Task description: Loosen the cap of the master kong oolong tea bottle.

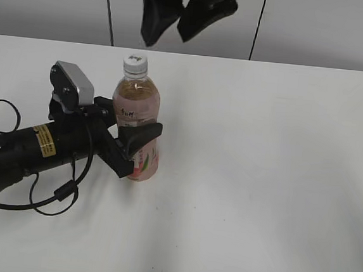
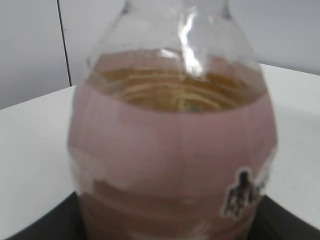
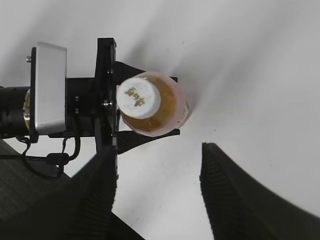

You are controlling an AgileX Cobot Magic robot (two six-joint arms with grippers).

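We see the left gripper (image 1: 135, 146) clamping the upright master kong oolong tea bottle (image 1: 137, 106); the right gripper (image 1: 179, 15) hangs spread wide, seemingly empty, above the cap (image 1: 135, 61).

Bottle (image 1: 140, 116) upright on white table (image 1: 266, 181)

This looks like a robotics lab or test room, not a home or a shop. A bare white desk (image 1: 279, 183) fills nearly the whole view and carries only one tea bottle (image 1: 137, 100), which stands upright inside the left hand (image 1: 136, 146). Beyond that hand, the far edge of the desk meets a plain pale grey wall (image 1: 324, 27) made of flat panels with thin dark seams (image 1: 110, 9) between them. Behind the left hand, a black arm (image 1: 14, 153) lies low over the desk, with loose black cables (image 1: 56, 192), a yellow sticker (image 1: 46, 141) and a silver camera box (image 1: 75, 83) on its wrist.
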